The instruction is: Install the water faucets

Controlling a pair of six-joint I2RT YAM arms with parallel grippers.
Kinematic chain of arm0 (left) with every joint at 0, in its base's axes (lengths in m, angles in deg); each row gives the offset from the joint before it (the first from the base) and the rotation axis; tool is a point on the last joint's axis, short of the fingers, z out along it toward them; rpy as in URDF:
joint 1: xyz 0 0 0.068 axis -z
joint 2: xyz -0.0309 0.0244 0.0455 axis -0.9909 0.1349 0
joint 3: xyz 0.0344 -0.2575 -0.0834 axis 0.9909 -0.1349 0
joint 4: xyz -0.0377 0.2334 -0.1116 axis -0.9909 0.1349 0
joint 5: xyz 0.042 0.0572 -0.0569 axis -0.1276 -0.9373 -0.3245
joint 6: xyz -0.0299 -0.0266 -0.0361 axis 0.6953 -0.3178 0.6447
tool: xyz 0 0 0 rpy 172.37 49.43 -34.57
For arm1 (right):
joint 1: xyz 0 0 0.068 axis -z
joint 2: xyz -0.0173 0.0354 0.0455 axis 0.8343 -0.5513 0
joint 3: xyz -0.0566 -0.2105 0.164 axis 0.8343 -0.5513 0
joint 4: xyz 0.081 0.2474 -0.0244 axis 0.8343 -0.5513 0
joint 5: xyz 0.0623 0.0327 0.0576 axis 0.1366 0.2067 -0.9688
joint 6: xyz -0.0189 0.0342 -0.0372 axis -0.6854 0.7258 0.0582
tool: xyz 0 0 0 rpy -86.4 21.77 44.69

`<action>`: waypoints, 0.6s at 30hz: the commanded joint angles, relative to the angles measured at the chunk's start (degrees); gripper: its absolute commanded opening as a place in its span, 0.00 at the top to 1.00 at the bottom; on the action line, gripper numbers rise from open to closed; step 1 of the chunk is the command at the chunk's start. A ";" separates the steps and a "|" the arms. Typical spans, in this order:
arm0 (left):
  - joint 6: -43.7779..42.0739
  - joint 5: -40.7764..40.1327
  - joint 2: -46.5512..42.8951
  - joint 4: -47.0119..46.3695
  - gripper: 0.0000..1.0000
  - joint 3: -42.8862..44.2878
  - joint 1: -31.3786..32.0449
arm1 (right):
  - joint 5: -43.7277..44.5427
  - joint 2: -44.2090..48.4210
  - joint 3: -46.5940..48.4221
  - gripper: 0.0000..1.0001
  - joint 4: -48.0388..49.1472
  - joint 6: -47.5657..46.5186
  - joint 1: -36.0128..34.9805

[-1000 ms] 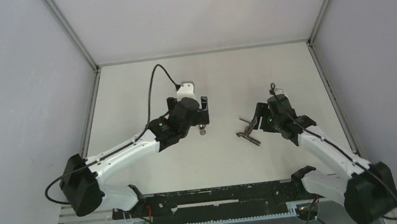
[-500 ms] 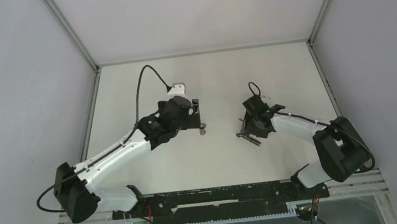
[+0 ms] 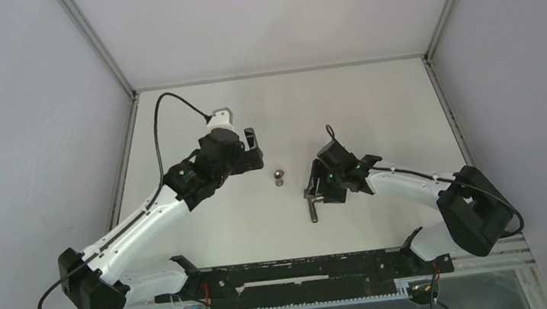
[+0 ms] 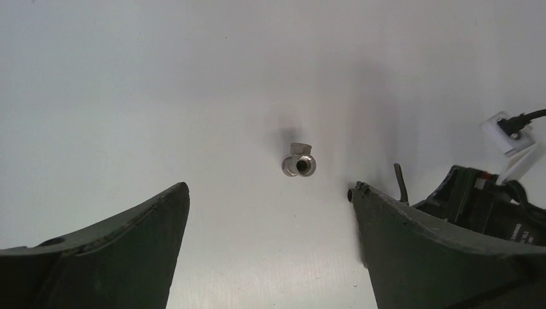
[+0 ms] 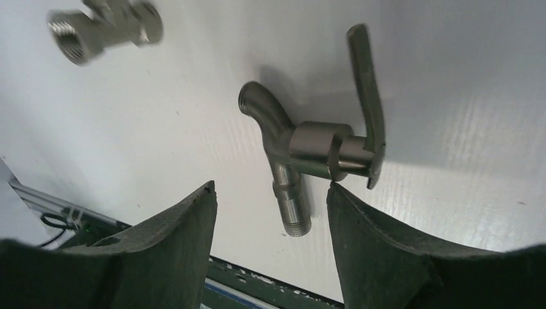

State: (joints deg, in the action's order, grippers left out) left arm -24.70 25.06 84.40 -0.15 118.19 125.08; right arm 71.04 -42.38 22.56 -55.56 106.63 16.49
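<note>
The lever-handled tap (image 5: 309, 151) lies flat near the middle of the white table (image 3: 372, 98). Its threaded stem sticks out from under the fingers of the right gripper (image 5: 270, 187), whose jaws stand apart over the tap; one finger may touch its body, though that is hard to tell. The stubby fitting (image 3: 279, 177) rests apart, at ten o'clock from the tap. At eleven o'clock from the fitting, the left gripper (image 3: 252, 150) gapes wide, holding nothing.

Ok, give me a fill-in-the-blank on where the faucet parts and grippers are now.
The table holds ___ parts, a short fitting and a lever tap, lying apart. The left gripper is ___ and empty. The right gripper's fingers are over the tap, whose ___ stem sticks out.
Missing: two; open; threaded.
</note>
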 commanded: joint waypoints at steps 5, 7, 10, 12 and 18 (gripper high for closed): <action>0.79 2.42 -0.55 -0.87 0.00 -1.40 -0.28 | 7.49 3.64 6.57 0.31 -4.09 -14.09 0.49; 1.36 2.12 -0.86 -0.62 0.00 -1.28 -0.31 | 8.91 2.55 8.51 0.31 -5.26 -19.26 -0.15; 2.06 2.01 -2.01 -0.40 0.00 -1.65 -0.88 | 13.72 -0.72 11.93 0.33 -10.09 -18.49 0.50; 2.01 2.00 -2.93 -0.54 0.00 -1.94 -1.14 | 17.10 -3.39 14.03 0.33 -13.20 -14.96 1.78; 2.20 2.67 -2.46 -0.47 0.00 -2.51 -1.26 | 18.69 -12.37 16.81 0.40 -13.48 -12.29 2.70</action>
State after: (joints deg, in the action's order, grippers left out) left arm -23.65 26.79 82.96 0.22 117.25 124.23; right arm 86.82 -50.38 37.60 -67.21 93.15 18.87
